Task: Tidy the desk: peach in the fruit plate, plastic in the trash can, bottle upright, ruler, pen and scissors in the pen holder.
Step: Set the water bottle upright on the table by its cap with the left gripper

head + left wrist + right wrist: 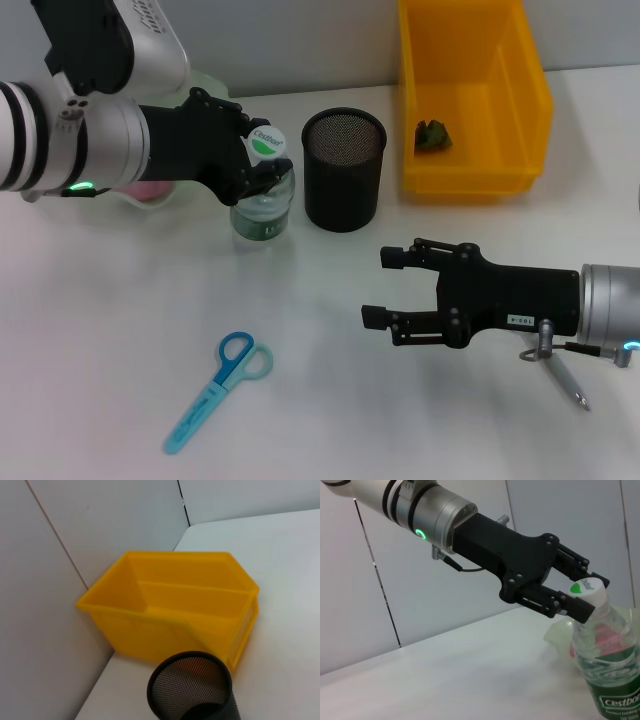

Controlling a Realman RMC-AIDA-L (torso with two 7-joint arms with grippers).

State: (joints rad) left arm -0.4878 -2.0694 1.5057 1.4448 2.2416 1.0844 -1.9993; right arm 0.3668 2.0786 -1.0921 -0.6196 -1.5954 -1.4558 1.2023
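A bright yellow plastic bin with an open top [175,610] stands on the white worktop [280,580], its back against a pale grey wall [100,525] where a dark vertical seam meets the worktop's far edge. Just beside it, nearer the camera, stands a black wire-mesh cylindrical pen holder [192,690], upright, its round rim open. The two stand close together, though contact cannot be made out.

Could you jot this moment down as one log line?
left gripper: shut on upright bottle | right gripper: open, hovering | scissors: on desk
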